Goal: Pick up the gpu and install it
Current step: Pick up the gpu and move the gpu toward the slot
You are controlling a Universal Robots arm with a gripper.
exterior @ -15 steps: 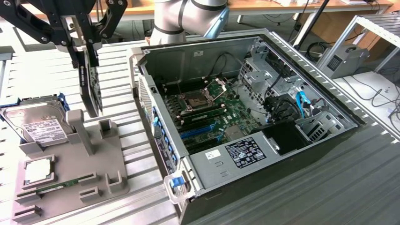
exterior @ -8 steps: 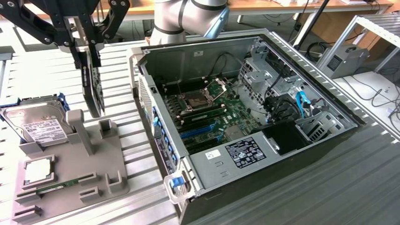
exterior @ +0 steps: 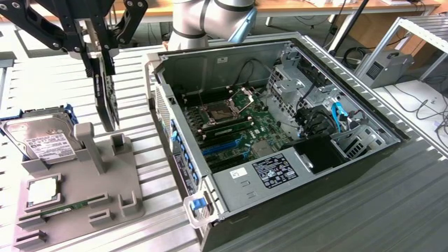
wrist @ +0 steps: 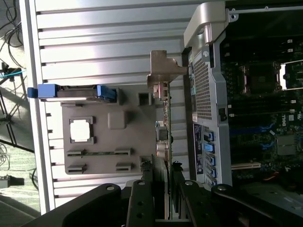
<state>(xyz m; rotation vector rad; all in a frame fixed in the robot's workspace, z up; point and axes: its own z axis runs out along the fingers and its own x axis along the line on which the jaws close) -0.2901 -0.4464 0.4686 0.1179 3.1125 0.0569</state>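
Note:
The gpu point(exterior: 105, 92) hangs upright as a thin dark card at the exterior view's left, its lower end well above the height of the grey fixture point(exterior: 84, 178). My gripper point(exterior: 96, 52) is shut on its upper edge. From the wrist camera the gpu point(wrist: 163, 127) appears edge-on, its silver end bracket point(wrist: 163, 71) farthest from the black fingers point(wrist: 142, 198); my gripper point(wrist: 162, 189) clamps it from both sides. The open computer case point(exterior: 175, 68) stands just to the exterior view's right of the card, motherboard point(exterior: 245, 131) exposed.
The grey fixture point(wrist: 109, 146) holds a silver hard drive point(exterior: 42, 142) in a blue frame, a processor point(exterior: 43, 191) and a narrow memory stick point(exterior: 63, 210). Blue expansion slots point(exterior: 224, 144) lie on the motherboard point(wrist: 260, 94). Cables and drive cages crowd the case point(wrist: 208, 94) on its far side.

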